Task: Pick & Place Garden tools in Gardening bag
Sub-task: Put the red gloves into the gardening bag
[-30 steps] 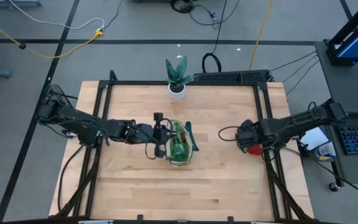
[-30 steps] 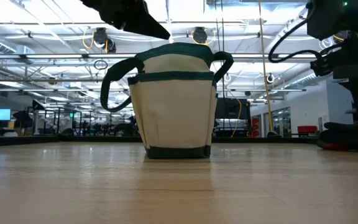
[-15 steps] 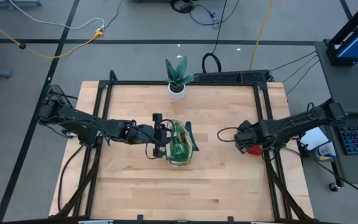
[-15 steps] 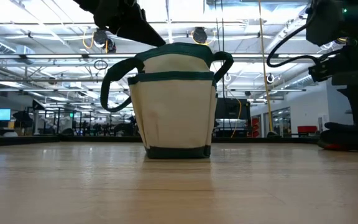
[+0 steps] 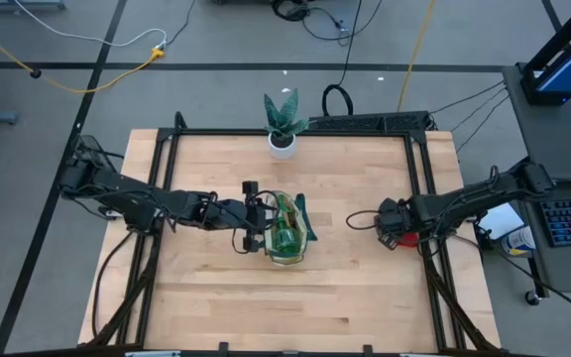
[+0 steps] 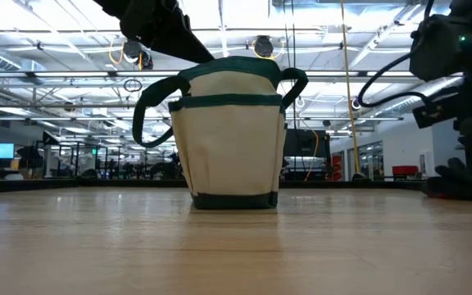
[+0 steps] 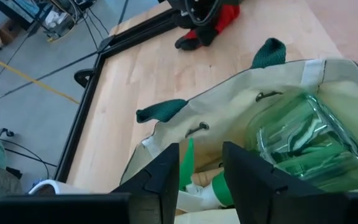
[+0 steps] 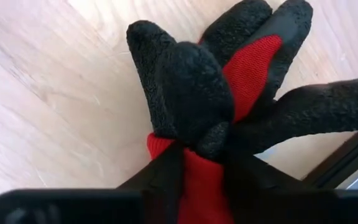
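Wooden tabletop: mid-frame, the left gripper point(image 5: 256, 226) has spread its fingers beside the bag point(image 5: 287, 230), which holds a green bottle point(image 7: 300, 138). At right, the right gripper point(image 5: 384, 226) has just pinched the red-and-black glove point(image 8: 219, 87), so that likely goes in next.

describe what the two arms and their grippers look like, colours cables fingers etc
Both arms are dark, nearly black, jointed links with black cables looping beside them. The left gripper and the right gripper are equally dark, chunky blocks. Each ends in two flat black fingers, matte and unmarked in the wrist views.
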Robot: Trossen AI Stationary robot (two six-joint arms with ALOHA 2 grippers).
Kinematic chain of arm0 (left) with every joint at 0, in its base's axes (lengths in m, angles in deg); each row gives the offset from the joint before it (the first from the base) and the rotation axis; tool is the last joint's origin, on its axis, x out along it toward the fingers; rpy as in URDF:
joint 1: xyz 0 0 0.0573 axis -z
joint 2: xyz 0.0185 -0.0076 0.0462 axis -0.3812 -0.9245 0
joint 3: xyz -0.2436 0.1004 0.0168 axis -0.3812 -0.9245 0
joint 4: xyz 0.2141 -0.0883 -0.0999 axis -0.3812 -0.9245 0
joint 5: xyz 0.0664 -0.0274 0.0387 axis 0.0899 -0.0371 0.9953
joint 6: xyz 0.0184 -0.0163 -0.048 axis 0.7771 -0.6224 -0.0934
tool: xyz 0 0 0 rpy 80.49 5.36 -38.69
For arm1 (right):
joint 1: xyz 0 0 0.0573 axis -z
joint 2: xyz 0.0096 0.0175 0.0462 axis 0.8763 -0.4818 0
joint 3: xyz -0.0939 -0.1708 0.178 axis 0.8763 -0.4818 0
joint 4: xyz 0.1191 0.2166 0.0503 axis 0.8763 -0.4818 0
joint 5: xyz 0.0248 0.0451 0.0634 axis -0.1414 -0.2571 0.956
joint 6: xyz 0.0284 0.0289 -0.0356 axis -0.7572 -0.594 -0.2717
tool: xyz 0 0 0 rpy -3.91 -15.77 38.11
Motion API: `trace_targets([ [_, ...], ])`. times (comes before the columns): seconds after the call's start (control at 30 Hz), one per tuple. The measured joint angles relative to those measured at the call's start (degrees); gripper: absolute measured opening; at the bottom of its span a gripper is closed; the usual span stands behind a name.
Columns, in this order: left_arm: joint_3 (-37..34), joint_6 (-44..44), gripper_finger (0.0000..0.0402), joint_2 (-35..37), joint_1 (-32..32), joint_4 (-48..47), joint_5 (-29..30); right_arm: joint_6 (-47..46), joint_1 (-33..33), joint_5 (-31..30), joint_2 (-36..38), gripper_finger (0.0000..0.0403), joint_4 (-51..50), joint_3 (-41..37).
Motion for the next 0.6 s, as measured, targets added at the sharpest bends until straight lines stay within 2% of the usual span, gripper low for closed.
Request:
trace_targets([
  [0.27,0.0,-0.1,0.0129,0.0,0.0,0.2,-0.1,-1.7,0.0,0.2,0.0,0.0019,0.7,-0.3],
  [0.6,0.0,-0.5,0.0129,0.0,0.0,-1.4,-1.7,-1.2,-0.1,-2.0,-0.4,0.0019,0.3,6.8],
])
